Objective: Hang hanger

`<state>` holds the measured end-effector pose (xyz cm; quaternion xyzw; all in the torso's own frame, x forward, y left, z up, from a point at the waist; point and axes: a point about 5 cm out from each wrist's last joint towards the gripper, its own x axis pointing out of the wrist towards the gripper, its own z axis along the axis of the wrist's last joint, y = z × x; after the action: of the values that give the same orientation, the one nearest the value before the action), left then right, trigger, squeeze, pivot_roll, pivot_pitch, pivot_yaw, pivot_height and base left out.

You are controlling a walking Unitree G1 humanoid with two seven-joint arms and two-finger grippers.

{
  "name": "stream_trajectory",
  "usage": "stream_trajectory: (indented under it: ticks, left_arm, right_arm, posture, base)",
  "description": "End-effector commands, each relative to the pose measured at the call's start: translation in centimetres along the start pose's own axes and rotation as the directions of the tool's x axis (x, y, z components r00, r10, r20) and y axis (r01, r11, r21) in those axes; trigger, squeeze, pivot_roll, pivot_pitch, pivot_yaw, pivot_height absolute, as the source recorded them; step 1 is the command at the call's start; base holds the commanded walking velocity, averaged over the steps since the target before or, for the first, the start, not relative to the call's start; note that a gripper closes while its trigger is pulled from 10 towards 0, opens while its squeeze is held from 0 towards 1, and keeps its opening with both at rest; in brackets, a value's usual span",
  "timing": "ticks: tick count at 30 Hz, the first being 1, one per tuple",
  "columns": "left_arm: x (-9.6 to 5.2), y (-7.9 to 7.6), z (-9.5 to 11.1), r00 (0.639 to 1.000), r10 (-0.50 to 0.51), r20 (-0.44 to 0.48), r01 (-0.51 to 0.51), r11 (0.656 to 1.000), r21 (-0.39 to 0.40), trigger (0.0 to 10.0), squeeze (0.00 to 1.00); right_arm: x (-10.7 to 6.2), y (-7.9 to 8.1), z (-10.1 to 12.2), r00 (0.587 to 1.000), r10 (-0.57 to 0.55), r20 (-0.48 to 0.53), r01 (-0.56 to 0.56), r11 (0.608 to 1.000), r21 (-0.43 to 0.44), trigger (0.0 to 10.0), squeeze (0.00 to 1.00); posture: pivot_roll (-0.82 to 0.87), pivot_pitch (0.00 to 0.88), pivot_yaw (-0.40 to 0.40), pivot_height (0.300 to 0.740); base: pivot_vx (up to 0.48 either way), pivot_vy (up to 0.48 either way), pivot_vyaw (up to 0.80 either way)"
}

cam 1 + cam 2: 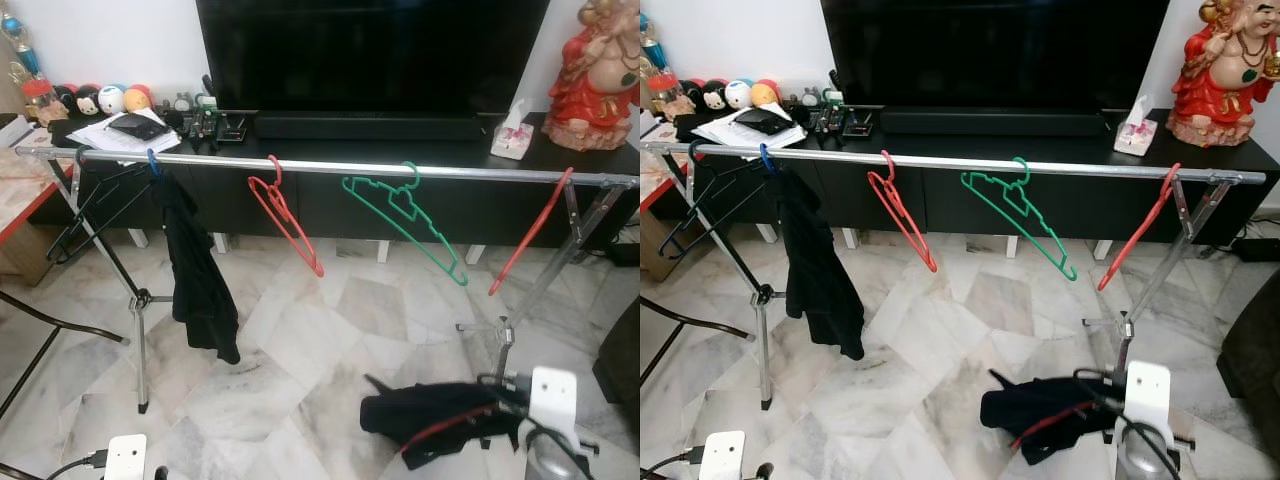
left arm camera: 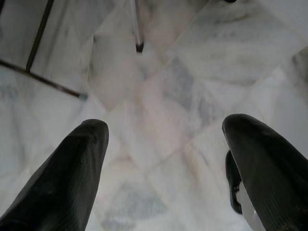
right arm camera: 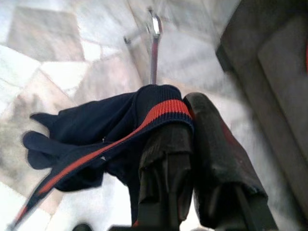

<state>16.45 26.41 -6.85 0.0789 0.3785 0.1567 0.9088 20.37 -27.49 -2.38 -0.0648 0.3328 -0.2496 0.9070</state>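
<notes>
A silver clothes rail spans the room at mid height. On it hang a black hanger, a black garment on a blue hook, a red hanger, a green hanger and another red hanger near the right end. Low at the right, my right gripper is shut on a dark navy garment with a red stripe, well below the rail. My left gripper hangs open over the marble floor, holding nothing.
Behind the rail stands a black TV cabinet with a television, a tissue box, a red statue, papers and small toys. The rack's legs splay on the floor. A dark sofa is at the right.
</notes>
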Motion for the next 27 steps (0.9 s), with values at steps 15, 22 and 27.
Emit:
stream_trajectory:
  ticks: [15,22,27]
  left_arm:
    - [0.2,-2.5,22.0,0.734,-0.061,0.676,0.09,0.996,-0.008,10.0,0.0]
    - [-2.5,-4.9,24.8,0.576,-0.175,0.799,0.174,0.981,0.09,10.0,0.0]
    - [-4.7,-6.4,23.9,0.516,-0.269,0.813,0.254,0.955,0.155,10.0,0.0]
  right_arm:
    - [1.4,0.1,-0.5,1.0,-0.003,-0.006,0.004,0.996,0.091,10.0,0.0]
    - [1.3,0.6,-1.8,0.998,0.011,-0.068,-0.005,0.996,0.086,10.0,0.0]
    - [1.1,1.0,-2.2,0.997,0.016,-0.076,-0.009,0.995,0.104,10.0,0.0]
  posture:
    - [-0.15,0.02,0.014,0.74]
    - [-0.14,0.018,0.017,0.74]
    - [-0.14,0.013,0.022,0.74]
  base:
    - [0.0,0.0,0.0]
    - [0.0,0.0,0.0]
    - [0.0,0.0,0.0]
